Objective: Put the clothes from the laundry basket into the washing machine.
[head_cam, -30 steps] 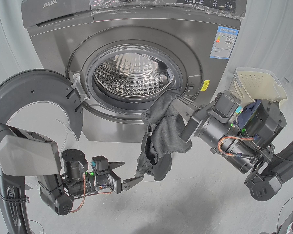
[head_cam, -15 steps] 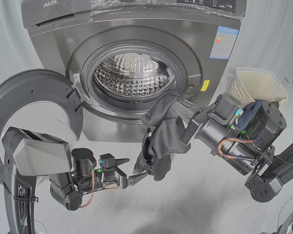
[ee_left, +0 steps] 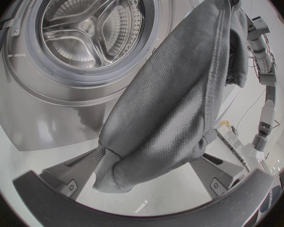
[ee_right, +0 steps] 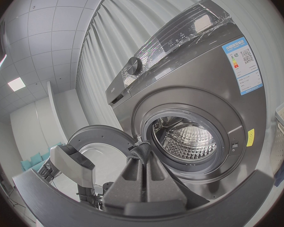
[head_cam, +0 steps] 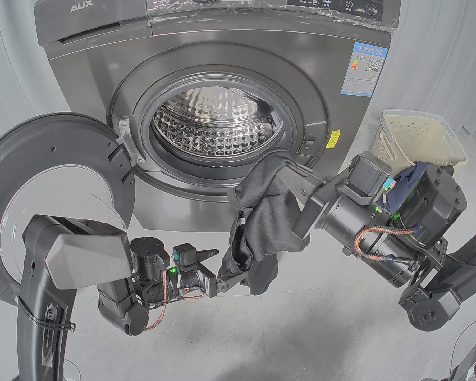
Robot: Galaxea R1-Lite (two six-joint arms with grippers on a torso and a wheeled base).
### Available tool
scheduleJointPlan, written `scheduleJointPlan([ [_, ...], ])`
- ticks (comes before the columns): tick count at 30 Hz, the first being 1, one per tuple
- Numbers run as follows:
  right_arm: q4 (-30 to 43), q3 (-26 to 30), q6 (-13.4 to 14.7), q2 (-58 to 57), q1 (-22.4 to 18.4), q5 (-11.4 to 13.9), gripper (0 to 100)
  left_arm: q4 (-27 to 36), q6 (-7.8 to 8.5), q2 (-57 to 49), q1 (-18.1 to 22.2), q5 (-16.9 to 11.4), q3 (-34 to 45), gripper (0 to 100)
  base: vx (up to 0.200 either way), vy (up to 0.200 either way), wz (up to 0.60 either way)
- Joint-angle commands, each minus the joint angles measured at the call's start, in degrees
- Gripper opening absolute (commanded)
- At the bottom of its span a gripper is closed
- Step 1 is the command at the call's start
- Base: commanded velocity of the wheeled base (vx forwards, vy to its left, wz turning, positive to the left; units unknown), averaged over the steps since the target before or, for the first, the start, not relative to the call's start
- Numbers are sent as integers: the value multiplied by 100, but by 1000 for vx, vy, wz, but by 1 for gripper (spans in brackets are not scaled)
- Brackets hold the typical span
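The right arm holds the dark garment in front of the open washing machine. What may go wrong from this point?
1. The dark garment hangs from the right gripper far below the drum opening; pushed in now, its lower part would likely stay hanging outside.
2. The left gripper stands open around the garment's lower end; closing on a thin edge only, it may lose the cloth.

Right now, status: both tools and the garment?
Right tool shut on dark garment, hanging outside the drum mouth. Left tool open at its lower end. Door open.
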Motion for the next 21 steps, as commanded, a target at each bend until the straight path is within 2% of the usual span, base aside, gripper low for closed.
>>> scheduleJointPlan([
  [1, -6, 31, 3, -3, 5, 2, 0, -10, 1, 295, -53, 10, -237, 100, 0, 0, 0],
  [3, -15, 75, 12, -3, 5, 2, 0, -2, -17, 357, -79, 10, -342, 100, 0, 0, 0],
  [4, -23, 84, 12, -3, 5, 2, 0, -2, -17, 383, -79, 10, -395, 0, 0, 0, 0],
  [14, -67, 181, 56, -3, -4, -51, 0, -2, -105, 567, -193, 36, -843, 0, 0, 0, 0],
  [17, -67, 181, 65, -3, -13, -86, 0, -10, -52, 365, -176, 97, -676, 0, 0, 0, 0],
  [21, -32, 260, 56, -3, -65, -95, 0, -10, -52, -426, -35, 80, 53, 0, 0, 0, 0],
])
